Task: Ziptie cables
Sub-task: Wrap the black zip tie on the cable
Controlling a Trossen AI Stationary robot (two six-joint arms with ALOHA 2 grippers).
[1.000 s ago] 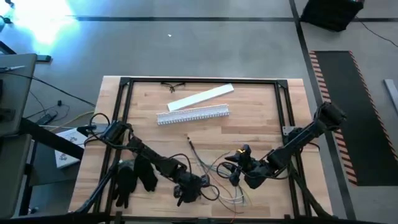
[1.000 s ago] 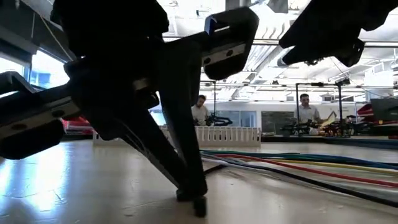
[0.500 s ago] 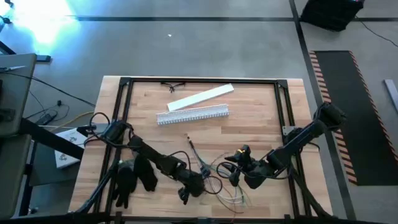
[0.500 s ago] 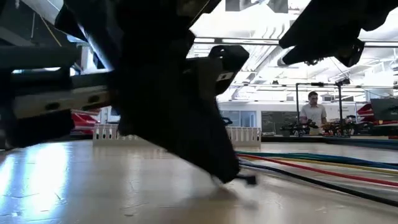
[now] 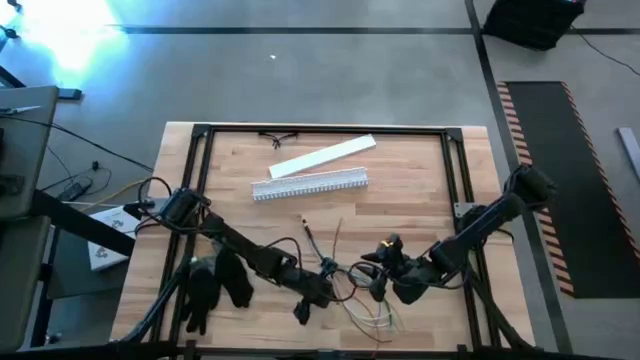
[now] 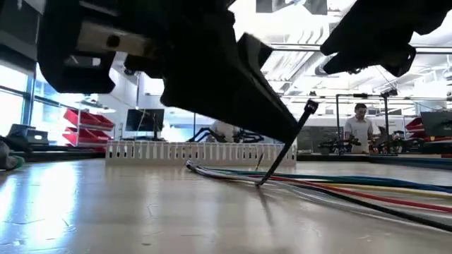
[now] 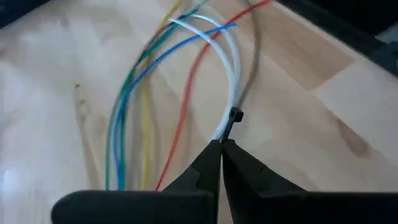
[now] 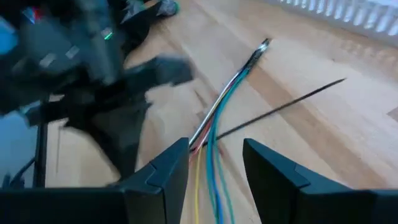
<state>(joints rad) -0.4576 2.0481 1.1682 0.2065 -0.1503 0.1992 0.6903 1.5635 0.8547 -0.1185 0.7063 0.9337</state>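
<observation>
- high view: we see the left gripper (image 5: 322, 283) and the right gripper (image 5: 372, 276) low in the frame's centre, the cables (image 5: 352, 287) lying between them on the table (image 5: 420, 190); a white slotted channel (image 5: 310, 185) lies above.
- low view: a black zip tie (image 6: 286, 149) slants down to the cables (image 6: 339, 185) at centre right.
- left wrist view: we see the fingers (image 7: 208, 168) pinched closed on the zip tie (image 7: 230, 124), beside the cables (image 7: 155, 93).
- right wrist view: the fingers (image 8: 171, 168) stand apart, with the cables (image 8: 214, 118) beyond the gap.
</observation>
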